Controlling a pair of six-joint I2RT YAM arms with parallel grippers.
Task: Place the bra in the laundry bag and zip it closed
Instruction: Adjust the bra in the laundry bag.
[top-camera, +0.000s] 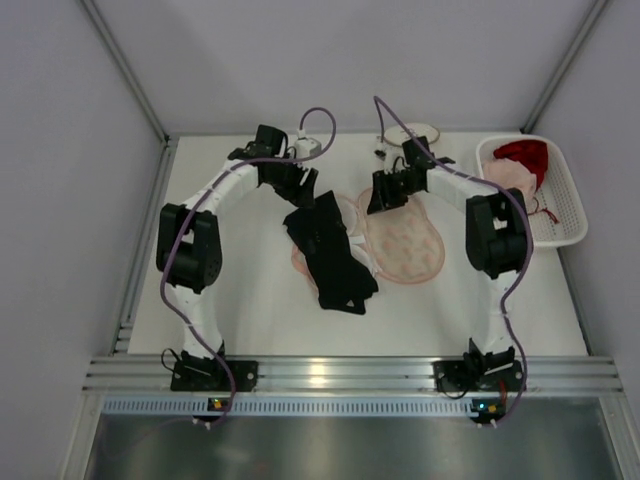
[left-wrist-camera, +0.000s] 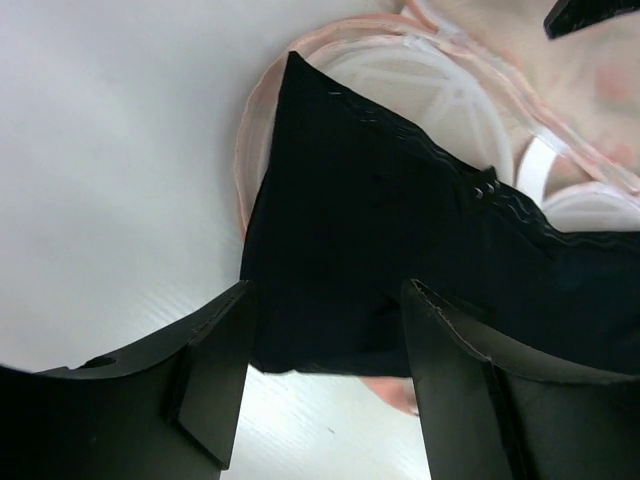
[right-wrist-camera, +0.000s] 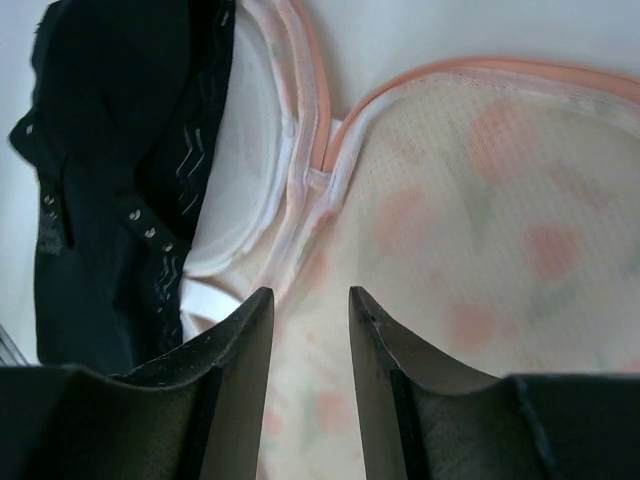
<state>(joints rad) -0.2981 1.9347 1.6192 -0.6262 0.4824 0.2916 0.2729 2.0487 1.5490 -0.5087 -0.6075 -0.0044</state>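
1. One black bra (top-camera: 330, 250) is being shown crumpled and folded over on itself. Its cloth is matte and dark, with a wavy stitched edge and a small adjuster showing in the left wrist view. Small pale fastening dots are being shown along its band in the right wrist view.
2. Half of the opened laundry bag (top-camera: 405, 245) is being covered by the bra, which is draped across the left shell. The bag is being seen as pink-rimmed pale mesh printed with peach blotches, with a white plastic frame inside. It is lying flat on the white counter (top-camera: 250, 300) with its two shells spread side by side.
3. Wide apart is how the left jaws are being held, with nothing clamped. Their fingers (left-wrist-camera: 215, 380) are being held over the far edge of the bra, and the black cloth is lying just below and beyond the gap.
4. Partly apart is how the right jaws are being held, over the seam joining the two shells. Printed mesh is being seen through the gap, and whether it is being pinched cannot be told. The bra is lying just to the left of these fingers (right-wrist-camera: 240, 350).
5. One white basket (top-camera: 568, 215) is being seen at the counter's right edge, well apart from the bra. A red garment (top-camera: 525, 155) and a pale pink one are being held in it.
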